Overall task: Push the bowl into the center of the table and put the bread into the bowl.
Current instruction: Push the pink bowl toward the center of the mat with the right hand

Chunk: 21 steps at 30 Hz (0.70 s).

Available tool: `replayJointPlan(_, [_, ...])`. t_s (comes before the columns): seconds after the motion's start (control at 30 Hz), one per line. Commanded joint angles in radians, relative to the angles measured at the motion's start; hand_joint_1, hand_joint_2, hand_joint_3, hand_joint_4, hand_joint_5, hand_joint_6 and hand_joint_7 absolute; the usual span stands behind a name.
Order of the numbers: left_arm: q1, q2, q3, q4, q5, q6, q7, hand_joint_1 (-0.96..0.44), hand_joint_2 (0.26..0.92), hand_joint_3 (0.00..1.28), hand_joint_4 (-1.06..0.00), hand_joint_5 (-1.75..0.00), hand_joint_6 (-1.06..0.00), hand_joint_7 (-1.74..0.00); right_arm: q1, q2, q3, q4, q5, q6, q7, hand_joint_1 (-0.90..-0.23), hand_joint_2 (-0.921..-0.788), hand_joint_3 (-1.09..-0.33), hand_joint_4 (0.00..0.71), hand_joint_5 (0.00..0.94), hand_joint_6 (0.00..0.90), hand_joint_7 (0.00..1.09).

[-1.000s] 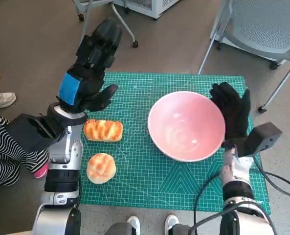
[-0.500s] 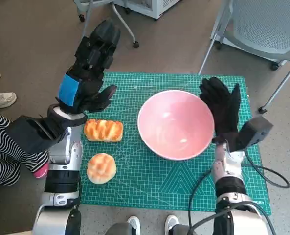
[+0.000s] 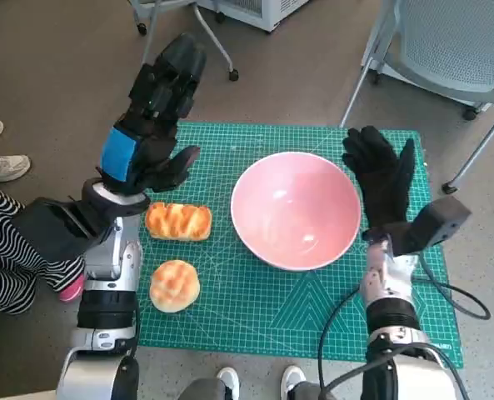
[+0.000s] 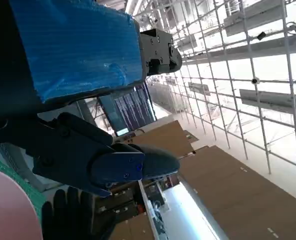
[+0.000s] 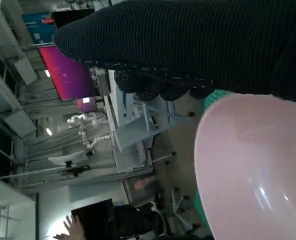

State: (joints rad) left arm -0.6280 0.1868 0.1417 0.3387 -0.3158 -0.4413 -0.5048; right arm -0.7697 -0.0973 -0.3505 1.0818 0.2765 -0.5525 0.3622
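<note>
Pink bowl (image 3: pixel 296 210) mid-desk, 2 breads beside it.
Right hand (image 3: pixel 381 177), fingers spread, flat against the bowl's rim; left hand (image 3: pixel 151 125) raised, spread, holding nothing.

Green mat (image 3: pixel 255 308): a printed grid and diagonal lines were seen, but no figures or lettering could be read.
Screens (image 5: pixel 70 75) at 10 o'clock in the right wrist view: red and purple glow only; no text could be made out.
</note>
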Motion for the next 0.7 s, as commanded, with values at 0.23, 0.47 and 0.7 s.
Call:
replayJointPlan(0.23, [0.007,-0.026,-0.019,-0.010,-0.007,0.009,-0.006,-0.68,0.921,0.43,-0.05,0.00,0.00,-0.32,0.048,-0.052,0.054,-0.236,-0.044,-0.046,-0.016,-0.647,-0.921,-0.750,0.112,0.010,0.000,0.52])
replayJointPlan(0.47, [-0.004,-0.046,-0.042,-0.044,-0.017,0.051,-0.013,-0.68,0.921,0.44,-0.02,0.00,0.00,-0.29,0.093,-0.060,0.108,-0.465,-0.063,-0.047,-0.016,-0.672,-0.921,-0.722,0.124,0.013,0.008,0.54])
replayJointPlan(0.7, [-0.018,-0.058,-0.067,-0.102,-0.011,0.110,-0.001,-0.67,0.921,0.45,-0.02,0.00,0.00,-0.30,0.143,-0.057,0.170,-0.702,-0.057,0.004,-0.010,-0.695,-0.921,-0.716,0.134,0.016,0.008,0.56])
